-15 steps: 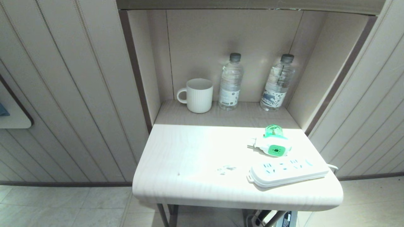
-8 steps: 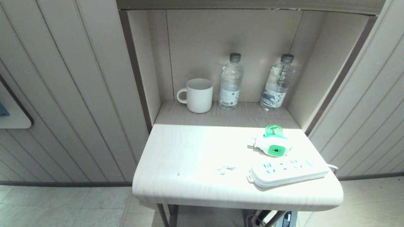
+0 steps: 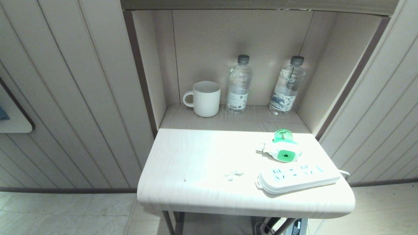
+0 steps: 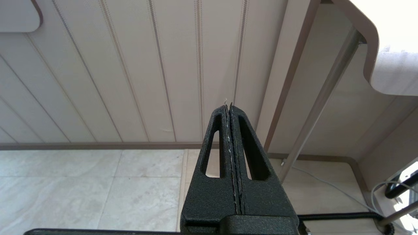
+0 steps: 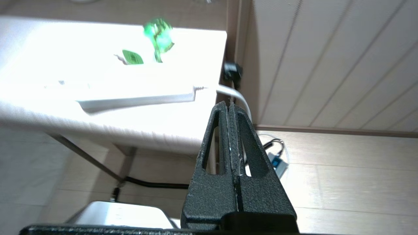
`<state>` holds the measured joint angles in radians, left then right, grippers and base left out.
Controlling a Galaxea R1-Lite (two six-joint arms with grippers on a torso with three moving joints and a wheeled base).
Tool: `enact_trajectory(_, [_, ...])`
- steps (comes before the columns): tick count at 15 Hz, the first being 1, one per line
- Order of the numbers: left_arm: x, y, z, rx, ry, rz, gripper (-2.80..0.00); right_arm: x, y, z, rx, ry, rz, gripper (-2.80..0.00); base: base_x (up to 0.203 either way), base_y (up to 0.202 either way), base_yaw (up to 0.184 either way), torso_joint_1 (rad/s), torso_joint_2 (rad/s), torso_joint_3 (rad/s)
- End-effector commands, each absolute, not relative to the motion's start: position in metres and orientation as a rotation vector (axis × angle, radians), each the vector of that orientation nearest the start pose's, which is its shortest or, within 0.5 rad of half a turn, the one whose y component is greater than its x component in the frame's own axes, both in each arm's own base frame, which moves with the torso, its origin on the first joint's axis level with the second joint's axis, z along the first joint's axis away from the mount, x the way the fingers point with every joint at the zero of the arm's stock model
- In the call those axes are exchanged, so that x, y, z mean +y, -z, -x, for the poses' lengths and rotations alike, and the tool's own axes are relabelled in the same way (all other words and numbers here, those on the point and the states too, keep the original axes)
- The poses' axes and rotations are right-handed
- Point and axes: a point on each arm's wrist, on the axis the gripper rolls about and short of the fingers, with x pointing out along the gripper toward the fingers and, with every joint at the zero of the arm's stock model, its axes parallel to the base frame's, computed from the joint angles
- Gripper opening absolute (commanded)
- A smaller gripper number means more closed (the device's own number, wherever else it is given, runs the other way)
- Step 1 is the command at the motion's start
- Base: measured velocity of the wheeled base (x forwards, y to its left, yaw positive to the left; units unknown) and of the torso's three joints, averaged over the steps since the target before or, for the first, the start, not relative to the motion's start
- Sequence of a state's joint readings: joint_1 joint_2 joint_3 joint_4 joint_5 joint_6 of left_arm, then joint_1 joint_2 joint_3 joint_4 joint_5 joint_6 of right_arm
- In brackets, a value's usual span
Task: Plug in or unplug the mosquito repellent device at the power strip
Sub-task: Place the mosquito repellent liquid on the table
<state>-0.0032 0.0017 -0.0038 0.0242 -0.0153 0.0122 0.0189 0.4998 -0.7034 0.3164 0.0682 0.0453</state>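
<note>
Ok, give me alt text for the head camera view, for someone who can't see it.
A mosquito repellent device lies unplugged on a pale table, just behind a white power strip near the table's right front edge. In the recessed shelf behind stand a white ribbed mug and two clear water bottles. No robot arm is in view.

1. Head view: high, facing forward and down onto the surface [image 3: 196, 163]; no jaws in view.
2. Left wrist view: low, behind shut jaws, facing wall and floor [image 4: 81, 186]; surface edge just off to one side.
3. Right wrist view: low, behind shut jaws, facing surface edge; shares the power strip [image 5: 137, 98] with head view.
</note>
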Motion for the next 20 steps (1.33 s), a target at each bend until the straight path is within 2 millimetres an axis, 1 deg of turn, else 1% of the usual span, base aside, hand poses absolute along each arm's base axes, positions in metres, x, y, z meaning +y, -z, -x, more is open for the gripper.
enact_trajectory(1, [0.0, -0.074, 0.023, 0.021, 0.019, -0.012, -2.8, 0.004, -0.274, -0.062, 0.281, -0.116, -0.079, -2.8, 0.0, 0.0, 0.0, 0.0, 0.0, 0.0])
enact_trajectory(3, [0.0, -0.074, 0.023, 0.023, 0.019, -0.012, -2.8, 0.013, -0.298, -0.094, 0.348, -0.194, -0.097, -2.8, 0.0, 0.0, 0.0, 0.0, 0.0, 0.0])
enact_trajectory(4, [0.0, -0.074, 0.023, 0.021, 0.019, -0.012, -2.8, 0.019, -0.307, -0.108, 0.41, -0.223, -0.109, -2.8, 0.0, 0.0, 0.0, 0.0, 0.0, 0.0])
enact_trajectory(5, [0.0, -0.074, 0.023, 0.021, 0.02, -0.012, -2.8, 0.026, -0.314, -0.123, 0.498, -0.244, -0.124, -2.8, 0.0, 0.0, 0.0, 0.0, 0.0, 0.0])
enact_trajectory(6, [0.0, -0.074, 0.023, 0.021, 0.019, -0.012, -2.8, 0.035, -0.316, -0.138, 0.602, -0.253, -0.139, -2.8, 0.0, 0.0, 0.0, 0.0, 0.0, 0.0])
enact_trajectory(8, [0.0, -0.074, 0.023, 0.021, 0.019, -0.012, -2.8, 0.054, -0.314, -0.163, 0.772, -0.239, -0.146, -2.8, 0.0, 0.0, 0.0, 0.0, 0.0, 0.0])
enact_trajectory(10, [0.0, -0.074, 0.023, 0.021, 0.019, -0.012, -2.8, 0.068, -0.31, -0.182, 0.852, -0.218, -0.131, -2.8, 0.0, 0.0, 0.0, 0.0, 0.0, 0.0])
enact_trajectory(13, [0.0, -0.074, 0.023, 0.021, 0.019, -0.012, -2.8, 0.081, -0.301, -0.209, 0.911, -0.2, -0.124, -2.8, 0.0, 0.0, 0.0, 0.0, 0.0, 0.0])
enact_trajectory(15, [0.0, -0.074, 0.023, 0.021, 0.019, -0.012, -2.8, 0.086, -0.302, -0.221, 0.909, -0.188, -0.16, -2.8, 0.0, 0.0, 0.0, 0.0, 0.0, 0.0])
enact_trajectory(16, [0.0, -0.074, 0.023, 0.022, 0.019, -0.012, -2.8, 0.089, -0.305, -0.223, 0.899, -0.186, -0.181, -2.8, 0.0, 0.0, 0.0, 0.0, 0.0, 0.0])
enact_trajectory(17, [0.0, -0.074, 0.023, 0.022, 0.019, -0.012, -2.8, 0.092, -0.306, -0.226, 0.896, -0.187, -0.195, 0.0, 0.0, 0.0, 0.0, 0.0, 0.0, 0.0])
enact_trajectory(20, [0.0, -0.074, 0.023, 0.021, 0.019, -0.012, -2.8, 0.1, -0.301, -0.24, 0.918, -0.171, -0.22, 0.0, 0.0, 0.0, 0.0, 0.0, 0.0, 0.0])
